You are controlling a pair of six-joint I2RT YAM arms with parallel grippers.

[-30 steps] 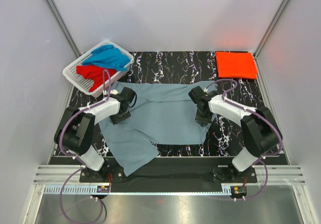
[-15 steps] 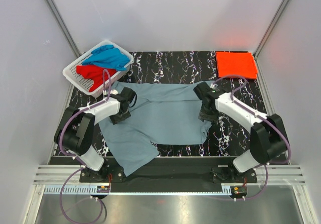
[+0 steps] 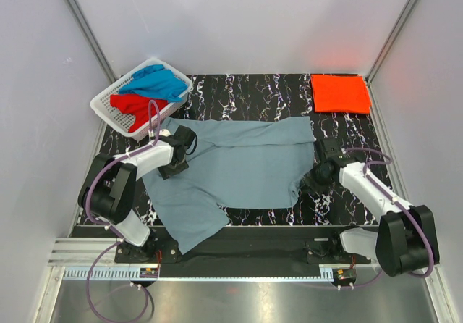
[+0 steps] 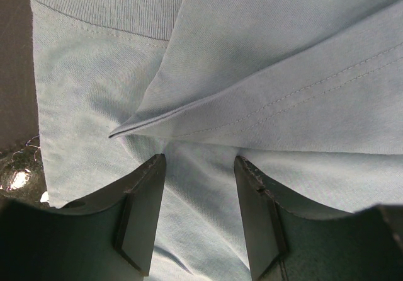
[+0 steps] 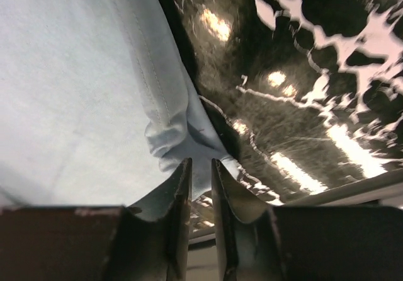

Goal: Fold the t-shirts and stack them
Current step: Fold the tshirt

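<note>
Grey-blue t-shirt (image 3: 246, 167): spread across centre of black marbled desk (image 3: 253, 90), top edge folded over, one part trailing toward 7 o'clock.
Left pincer (image 4: 198, 161): open, fingers wide apart over cloth at shirt's 9 o'clock side, just below a folded hem.
Right pincer (image 5: 200, 162): narrow slit between fingers, gripping nothing, tips at shirt's crumpled corner near 4 o'clock.
Orange-red t-shirt (image 3: 340, 93): folded flat at 1 o'clock.
Bright blue t-shirt (image 3: 155, 82) and red t-shirt (image 3: 134, 106): bunched in white basket (image 3: 107, 111) at 10 o'clock.
</note>
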